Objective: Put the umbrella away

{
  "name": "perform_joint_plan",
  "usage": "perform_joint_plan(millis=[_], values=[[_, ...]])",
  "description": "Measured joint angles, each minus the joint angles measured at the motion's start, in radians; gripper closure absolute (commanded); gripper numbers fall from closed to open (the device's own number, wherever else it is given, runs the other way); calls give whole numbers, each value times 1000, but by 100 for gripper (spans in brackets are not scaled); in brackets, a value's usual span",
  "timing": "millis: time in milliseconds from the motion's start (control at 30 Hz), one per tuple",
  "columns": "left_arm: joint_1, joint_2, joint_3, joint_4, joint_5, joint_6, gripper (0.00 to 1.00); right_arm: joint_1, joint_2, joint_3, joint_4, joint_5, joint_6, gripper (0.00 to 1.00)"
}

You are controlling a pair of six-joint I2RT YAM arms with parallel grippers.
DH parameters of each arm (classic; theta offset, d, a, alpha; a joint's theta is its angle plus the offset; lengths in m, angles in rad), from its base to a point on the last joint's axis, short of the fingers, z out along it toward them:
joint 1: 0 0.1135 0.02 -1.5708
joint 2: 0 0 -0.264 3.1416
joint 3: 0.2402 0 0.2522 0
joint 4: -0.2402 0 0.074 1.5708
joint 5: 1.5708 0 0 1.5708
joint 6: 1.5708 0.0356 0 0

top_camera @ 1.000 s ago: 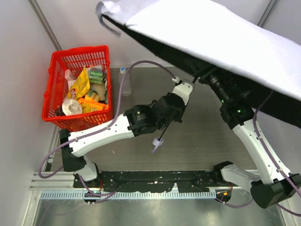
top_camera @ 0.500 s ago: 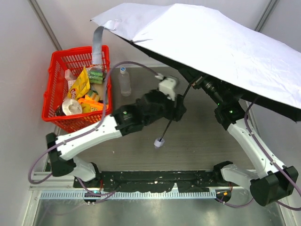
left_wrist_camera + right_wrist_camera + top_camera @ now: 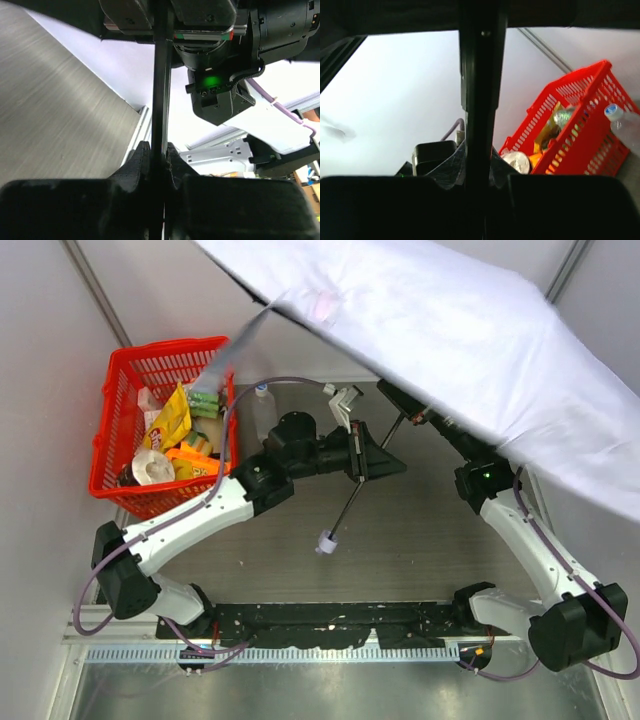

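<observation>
Pale lavender-white folding umbrella (image 3: 480, 350) spreads open over the grey table (image 3: 420, 540), with a red plastic mesh basket (image 3: 165, 347) far left, a clear plastic bottle (image 3: 264, 412) just beside it, then the left gripper (image 3: 156, 155) and right gripper (image 3: 479, 165) both clamped on its thin black shaft (image 3: 345, 508).

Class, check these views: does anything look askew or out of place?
Yes. The umbrella hangs open and tilted above the table, strap dangling over the red basket, while left fingers and right fingers pinch its black shaft.
</observation>
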Motion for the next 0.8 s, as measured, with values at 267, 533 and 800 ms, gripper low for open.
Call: perform_joint_plan(millis=[267, 533, 800], values=[[-41, -14, -24, -2, -103, -6, 100, 2, -68, 30, -244, 217, -42, 34], [-50, -16, -57, 11, -169, -47, 100, -85, -4, 49, -183, 355, 54, 27], [-55, -16, -101, 53, -184, -95, 100, -225, 112, 68, -72, 354, 214, 30]])
